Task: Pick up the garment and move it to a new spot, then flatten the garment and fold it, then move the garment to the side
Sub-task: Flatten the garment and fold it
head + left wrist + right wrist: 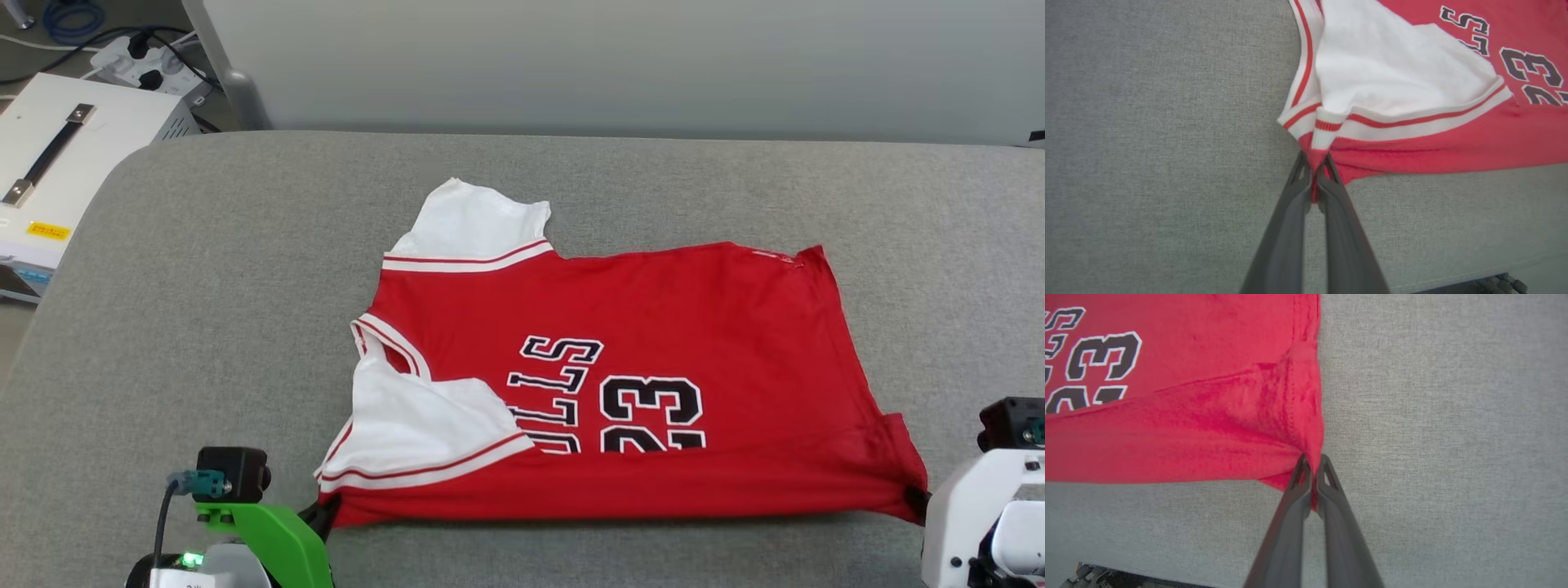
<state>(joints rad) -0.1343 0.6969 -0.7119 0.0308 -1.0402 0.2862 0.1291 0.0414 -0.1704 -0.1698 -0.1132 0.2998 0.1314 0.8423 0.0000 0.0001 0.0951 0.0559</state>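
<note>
Garment [653, 327], grey surface's [204, 286] near edge: left end effector [1314, 162] and right end effector [1313, 460] pinch its corners, apparently stretching it flat.

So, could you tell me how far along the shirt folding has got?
Done: the garment lies flat on the grey surface, its near edge apparently turned over the lettering. In hand: the left gripper and the right gripper each pinch a near corner. Left: finishing the fold and moving it aside.
</note>
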